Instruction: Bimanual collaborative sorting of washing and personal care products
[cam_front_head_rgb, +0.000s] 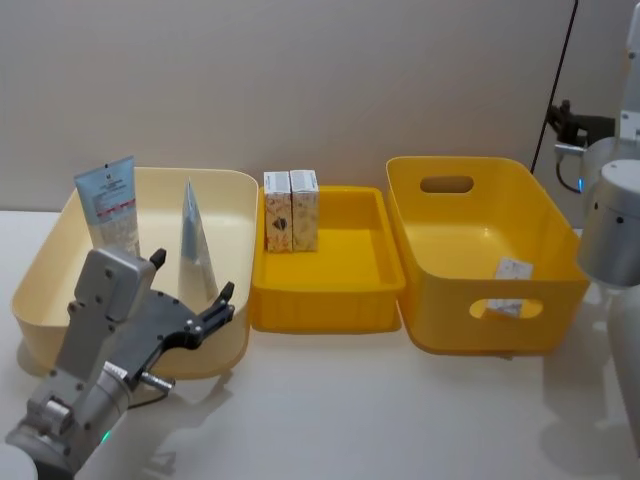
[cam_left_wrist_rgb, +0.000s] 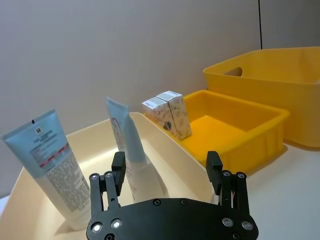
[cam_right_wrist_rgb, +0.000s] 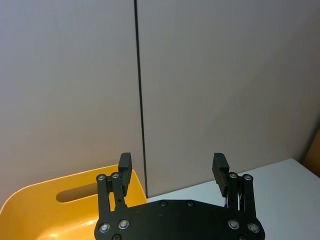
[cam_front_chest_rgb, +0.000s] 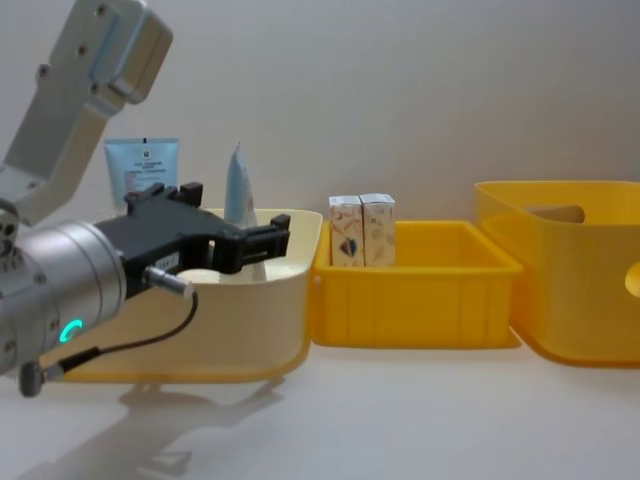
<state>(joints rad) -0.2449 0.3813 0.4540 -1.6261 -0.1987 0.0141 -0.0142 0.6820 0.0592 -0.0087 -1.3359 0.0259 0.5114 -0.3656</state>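
Note:
Two light-blue tubes stand in the cream bin (cam_front_head_rgb: 235, 190): one faces me (cam_front_head_rgb: 110, 205) (cam_left_wrist_rgb: 50, 165) (cam_front_chest_rgb: 143, 165), the other is seen edge-on (cam_front_head_rgb: 195, 245) (cam_left_wrist_rgb: 127, 145) (cam_front_chest_rgb: 237, 180). Two cream cartons (cam_front_head_rgb: 290, 210) (cam_left_wrist_rgb: 167, 114) (cam_front_chest_rgb: 362, 230) stand upright side by side at the back of the shallow yellow tray (cam_front_head_rgb: 330, 300). My left gripper (cam_front_head_rgb: 192, 276) (cam_left_wrist_rgb: 166, 167) (cam_front_chest_rgb: 225, 215) hovers open at the cream bin's front rim, just short of the edge-on tube, holding nothing. My right gripper (cam_right_wrist_rgb: 172, 164) is open and empty, raised at the far right and facing the wall.
A deep yellow bin (cam_front_head_rgb: 480, 200) (cam_front_chest_rgb: 580, 290) (cam_right_wrist_rgb: 45, 200) with handle slots stands right of the tray, with a small white packet (cam_front_head_rgb: 513, 270) inside. The three containers sit close together in a row. Bare white table (cam_front_head_rgb: 380, 410) lies in front of them.

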